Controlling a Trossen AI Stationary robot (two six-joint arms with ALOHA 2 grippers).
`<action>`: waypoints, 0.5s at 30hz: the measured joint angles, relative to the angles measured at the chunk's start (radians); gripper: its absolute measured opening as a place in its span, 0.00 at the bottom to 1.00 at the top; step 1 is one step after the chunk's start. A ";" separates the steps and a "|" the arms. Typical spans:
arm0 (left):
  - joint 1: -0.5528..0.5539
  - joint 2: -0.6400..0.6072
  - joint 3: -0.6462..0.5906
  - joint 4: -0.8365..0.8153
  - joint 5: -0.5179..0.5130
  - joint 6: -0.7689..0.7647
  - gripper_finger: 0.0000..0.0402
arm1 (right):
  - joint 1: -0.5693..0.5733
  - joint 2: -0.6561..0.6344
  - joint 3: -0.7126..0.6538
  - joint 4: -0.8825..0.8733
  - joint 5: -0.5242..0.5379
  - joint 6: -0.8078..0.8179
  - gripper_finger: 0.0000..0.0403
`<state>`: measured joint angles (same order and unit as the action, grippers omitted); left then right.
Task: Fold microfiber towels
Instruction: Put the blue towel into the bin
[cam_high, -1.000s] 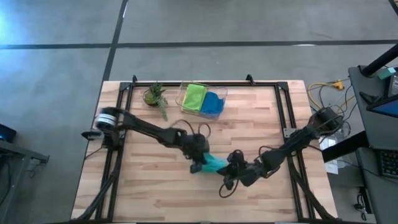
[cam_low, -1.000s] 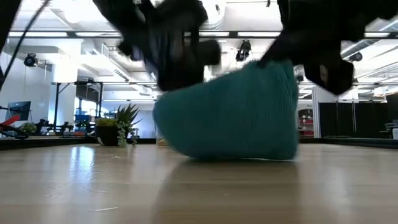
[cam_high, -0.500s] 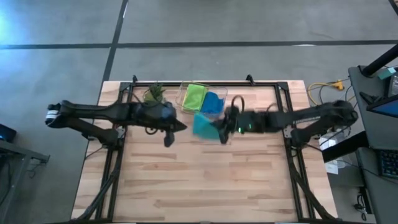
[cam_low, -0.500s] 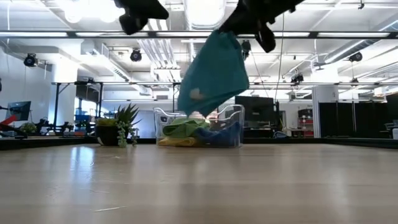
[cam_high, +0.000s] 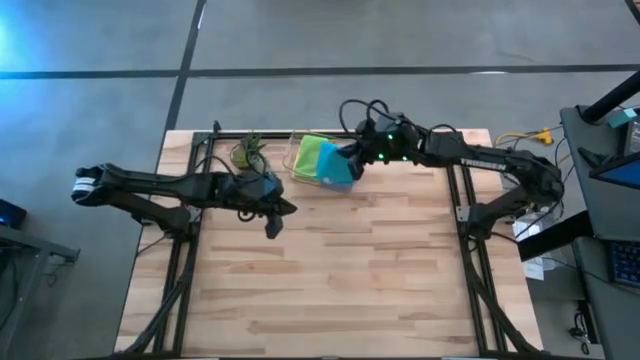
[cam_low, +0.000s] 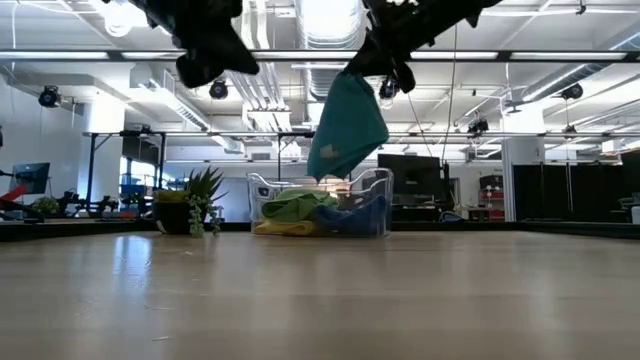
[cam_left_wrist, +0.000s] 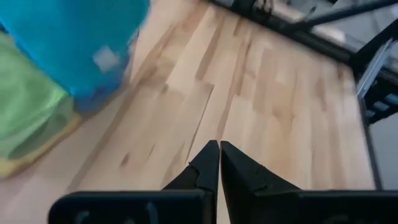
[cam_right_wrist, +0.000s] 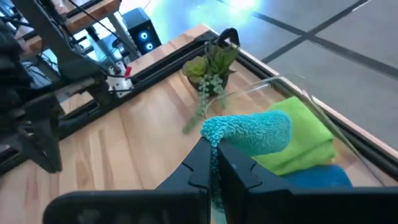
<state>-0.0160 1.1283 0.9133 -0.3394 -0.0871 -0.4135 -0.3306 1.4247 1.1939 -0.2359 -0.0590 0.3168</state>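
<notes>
Pinching the folded teal towel (cam_low: 347, 125) by its upper edge, the right gripper (cam_high: 352, 160) hangs above the near side of the clear plastic bin (cam_low: 373, 182), its fingers pressed together on the cloth, as the right wrist view shows with a tuft of teal pile gathered at the fingertips. From the low view the towel dangles with its long axis running down from the grip, its lower end just above the cloths already in the bin and seemingly apart from them, though that gap is hard to judge. So the coming move looks like a short descent and a release: the bin lies straight below the gripper, and the right arm is the one placed for it. The left gripper (cam_high: 272, 221) waits over the bare wooden table (cam_high: 330, 290), nearer the front and to the left of the bin, fingers shut on nothing. In the bin lie the lime green towel (cam_high: 311, 154) and the dark blue towel (cam_low: 361, 217), with a yellow towel (cam_low: 276, 228) showing at the bottom. The potted plant (cam_high: 247, 152) stands just beside the bin on its left, so room for drift is tighter there; the table to the right and front is open. Behind the bin runs the table's back edge.
</notes>
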 joint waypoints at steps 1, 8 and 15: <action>-0.003 0.008 -0.005 -0.009 0.000 -0.001 0.00 | -0.006 0.015 0.014 0.002 -0.008 -0.005 0.02; -0.014 0.045 -0.006 0.106 0.007 -0.026 0.00 | -0.020 0.140 0.095 -0.001 -0.025 -0.014 0.02; -0.020 0.054 -0.007 0.148 0.008 -0.052 0.00 | -0.030 0.222 0.107 -0.073 0.072 0.028 0.02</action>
<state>-0.0357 1.1825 0.9065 -0.1909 -0.0795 -0.4656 -0.3606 1.6468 1.3010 -0.3092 0.0133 0.3443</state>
